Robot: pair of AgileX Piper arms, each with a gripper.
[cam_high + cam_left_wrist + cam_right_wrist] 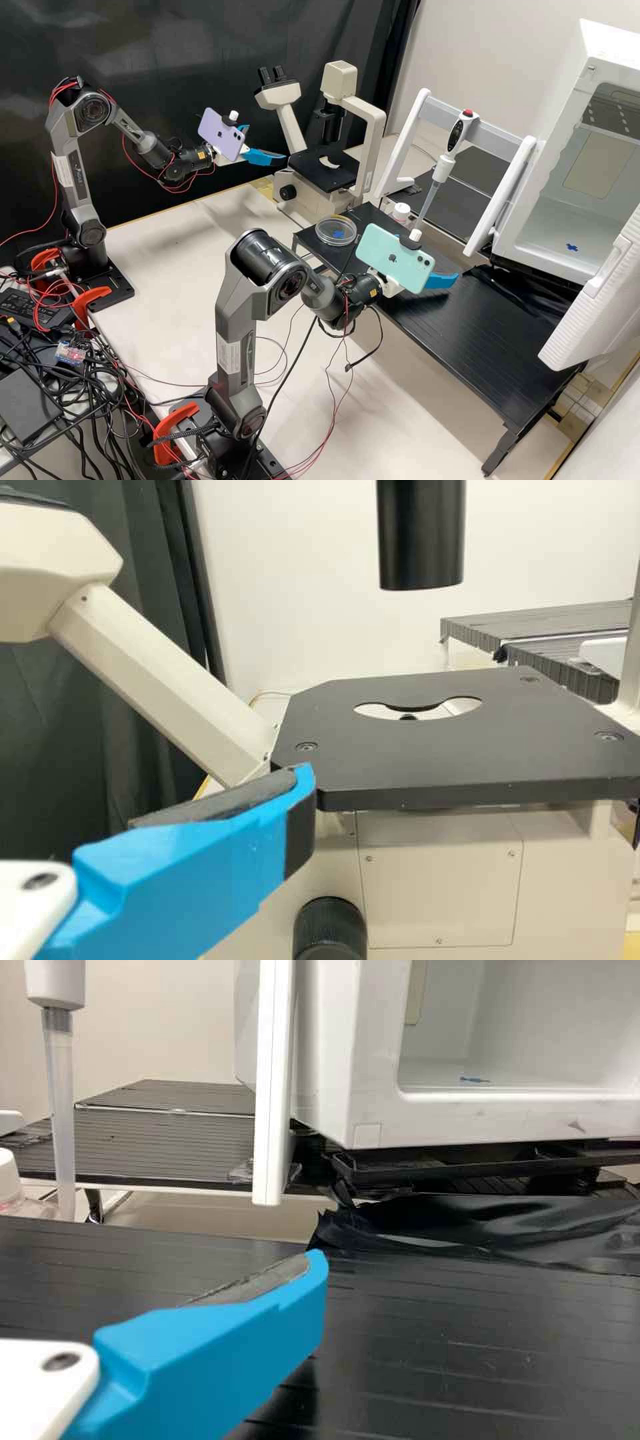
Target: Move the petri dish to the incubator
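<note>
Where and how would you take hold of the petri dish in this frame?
Probably by opposite sides of its round wall, coming in nearly level from the side: the petri dish lies flat on the black platform, low and wide, so its wall offers more to pinch than its broad face.

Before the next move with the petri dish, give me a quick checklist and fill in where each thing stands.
1. Petri dish flat on the black stand: ok.
2. Dish lid fully seated: cannot tell.
3. Incubator door open: ok.
4. Blue mark on the incubator floor uncovered: ok.
5. Right gripper open and holding nothing: ok.
6. Right gripper lined up at the dish: not ok; it is over the stand, away from the dish, with its wrist view facing the incubator.
</note>
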